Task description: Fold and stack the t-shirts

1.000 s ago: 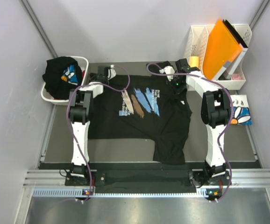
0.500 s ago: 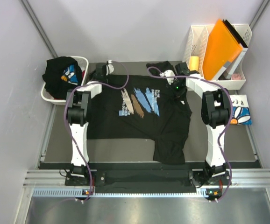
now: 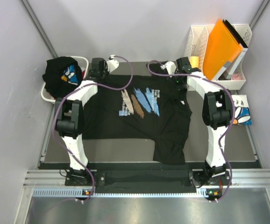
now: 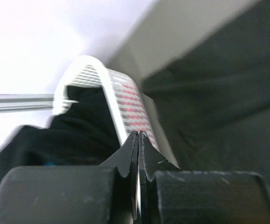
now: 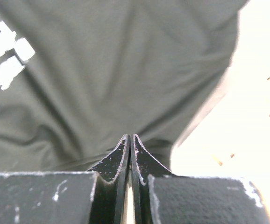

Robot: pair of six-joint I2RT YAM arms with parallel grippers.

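1. a black cotton t-shirt with a blue, white and tan brush-stroke print (image 3: 139, 109) lies spread on the dark grey table (image 3: 121, 149).
2. the left gripper (image 4: 138, 138) is pinched closed on nothing, beside the white slatted laundry basket (image 4: 121, 98).
3. the right gripper (image 5: 129, 140) is pinched closed at the shirt's far right shoulder; it has no cloth.
4. a bunched black tee (image 3: 60, 72) sits in the basket, and a folded white daisy-print tee (image 3: 241, 114) lies at the table's right edge.

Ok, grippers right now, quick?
Left gripper: closed, holding nothing.
Right gripper: closed, holding nothing.
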